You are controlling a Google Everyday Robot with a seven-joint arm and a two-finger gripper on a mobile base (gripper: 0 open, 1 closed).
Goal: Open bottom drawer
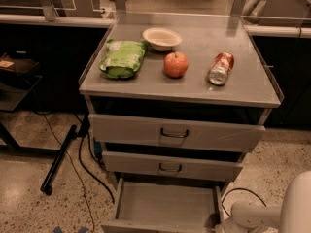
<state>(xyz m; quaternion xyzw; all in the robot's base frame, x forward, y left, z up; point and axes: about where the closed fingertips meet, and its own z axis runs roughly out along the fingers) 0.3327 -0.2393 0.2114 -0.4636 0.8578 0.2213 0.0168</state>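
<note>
Beneath the desk [194, 89], at the cabinet's foot, the bottom drawer [165, 203] stands pulled well out, its plain grey tray exposed, so the opening looks nearly or wholly done. Low at right, the gripper [221, 225] sits by the drawer's front corner. The frame edge cuts it off, so I cannot tell how the jaws stand. The drawer's handle is out of sight too.

Grey three-drawer cabinet [194, 87] topped with a green bag [121, 58], white bowl [162, 38], red apple [176, 64] and a can [221, 68] lying on its side. The bottom drawer [165, 204] stands pulled out, its plain tray showing; the gripper [224, 225] sits low beside its right front corner
</note>
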